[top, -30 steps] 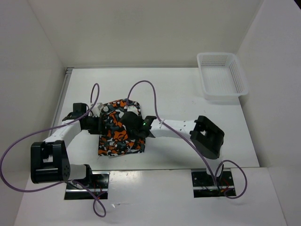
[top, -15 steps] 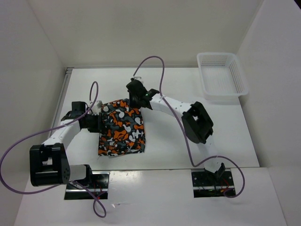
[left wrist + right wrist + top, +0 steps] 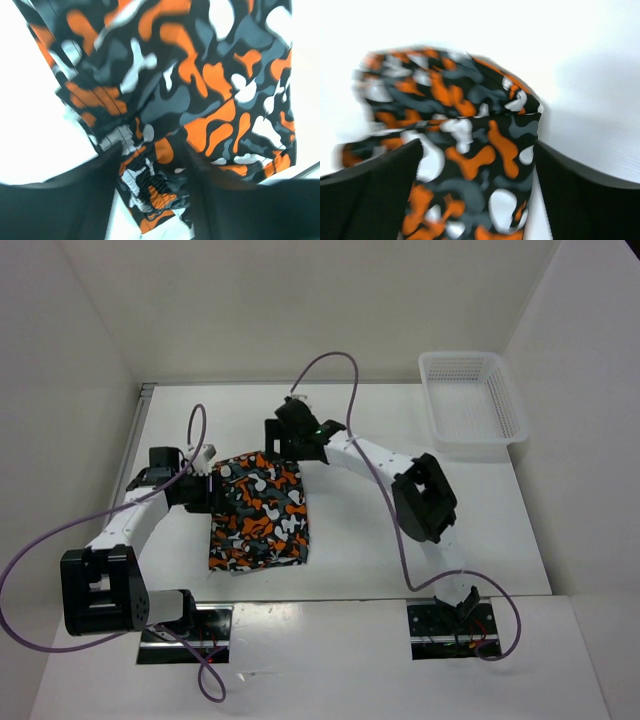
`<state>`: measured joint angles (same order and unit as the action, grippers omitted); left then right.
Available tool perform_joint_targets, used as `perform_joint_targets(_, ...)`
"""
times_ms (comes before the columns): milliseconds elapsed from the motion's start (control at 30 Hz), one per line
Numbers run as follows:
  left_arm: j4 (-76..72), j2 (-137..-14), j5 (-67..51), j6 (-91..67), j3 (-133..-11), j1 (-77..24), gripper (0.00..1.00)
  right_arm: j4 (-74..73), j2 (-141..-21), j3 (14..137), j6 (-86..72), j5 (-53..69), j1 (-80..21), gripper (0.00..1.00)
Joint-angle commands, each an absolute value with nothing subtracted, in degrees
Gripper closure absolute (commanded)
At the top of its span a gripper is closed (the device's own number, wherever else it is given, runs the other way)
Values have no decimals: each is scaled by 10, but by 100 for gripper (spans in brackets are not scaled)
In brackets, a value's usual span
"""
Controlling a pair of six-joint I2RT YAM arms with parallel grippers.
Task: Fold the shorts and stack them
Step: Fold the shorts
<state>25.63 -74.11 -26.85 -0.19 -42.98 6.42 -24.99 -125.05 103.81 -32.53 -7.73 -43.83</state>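
Top external view first: the white table takes up most of what I can see, with both arms reaching out over it from the near edge. The shorts lie on it left of centre, folded into a rough rectangle, the orange, grey, black and white print facing up. A white mesh basket sits at the far right corner, well apart from the shorts.

The left gripper is at the left edge of the shorts, near their far end. From its wrist camera, the dark fingers stand partly apart with the gathered waistband lying between them; I cannot tell whether they actually pinch the cloth.

The right gripper is at the far right corner of the shorts, its arm stretched across from the right. Its wrist view is blurred, but the fingers are spread wide, with a raised hump of the printed fabric filling the gap. They have no clear hold on it.

A purple cable loops above the right arm.
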Motion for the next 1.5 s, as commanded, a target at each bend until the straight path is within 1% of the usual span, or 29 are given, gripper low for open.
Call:
perform_joint_targets(0,270,-724,-273,0,-475,66,37,-229,-1096,1046,-321,-107,-422,0)
perform_joint_targets(33,279,-716,-273,0,-494,66,23,-229,-1052,1020,-327,-107,-409,0)
perform_joint_targets(67,285,-711,-273,0,-504,66,17,-223,-1029,1004,-332,-115,-403,0)
perform_joint_targets(133,293,-694,-268,0,-523,66,10,-218,-985,948,-337,-120,-387,0)
perform_joint_targets(167,299,-686,-268,0,-540,66,8,-218,-941,926,-337,-120,-368,0)
perform_joint_targets(200,299,-678,-268,0,-548,66,8,-213,-918,903,-337,-120,-359,0)
perform_joint_targets(233,299,-659,-268,0,-557,66,6,-207,-896,854,-337,-128,-349,0)
perform_joint_targets(267,299,-648,-273,0,-564,66,4,-207,-849,828,-337,-135,-329,0)
perform_joint_targets(333,289,-608,-273,0,-577,66,0,-202,-803,757,-343,-148,-308,0)
perform_joint_targets(367,289,-595,-266,0,-577,66,0,-202,-761,738,-348,-149,-281,0)
perform_joint_targets(400,282,-571,-250,0,-577,71,0,-207,-741,703,-348,-149,-267,0)
perform_joint_targets(500,282,-555,-242,0,-565,76,0,-221,-678,665,-348,-121,-217,0)
perform_joint_targets(700,282,-549,-254,0,-506,76,0,-275,-612,615,-348,-120,-190,0)
perform_joint_targets(900,282,-549,-254,0,-492,76,0,-319,-611,608,-362,-126,-185,0)
perform_joint_targets(967,288,-549,-242,0,-513,76,0,-324,-611,608,-362,-126,-185,0)
perform_joint_targets(1167,309,-521,-168,0,-560,118,0,-330,-600,613,-362,-147,-179,0)
perform_joint_targets(1333,309,-521,-152,0,-559,132,0,-336,-588,602,-368,-153,-173,0)
perform_joint_targets(1467,309,-521,-147,0,-559,148,0,-330,-588,592,-368,-134,-160,0)
